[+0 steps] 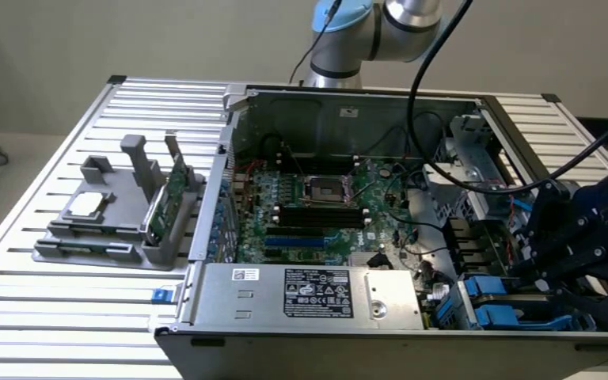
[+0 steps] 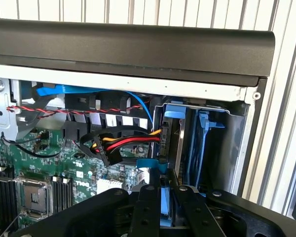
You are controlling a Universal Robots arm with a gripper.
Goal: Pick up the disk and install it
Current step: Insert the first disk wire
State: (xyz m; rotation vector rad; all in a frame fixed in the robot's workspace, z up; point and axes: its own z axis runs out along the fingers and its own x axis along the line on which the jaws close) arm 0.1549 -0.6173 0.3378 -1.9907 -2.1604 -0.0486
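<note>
Right, your gripper (image 2: 162,207) has its fingers pinched close on the blue edge of the disk (image 2: 164,205), holding it on edge in the drive bay (image 2: 197,143) in the corner of the computer case (image 1: 315,324), on the exterior view's right. Keep that blue frame square to the bay walls, I'd say, and mind the red and yellow cable bundle (image 2: 123,143) plugged in just beside the slot

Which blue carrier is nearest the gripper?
The carrier on the motherboard side; its blue edge lies between the gripper's fingers. The other stands by the case wall.
</note>
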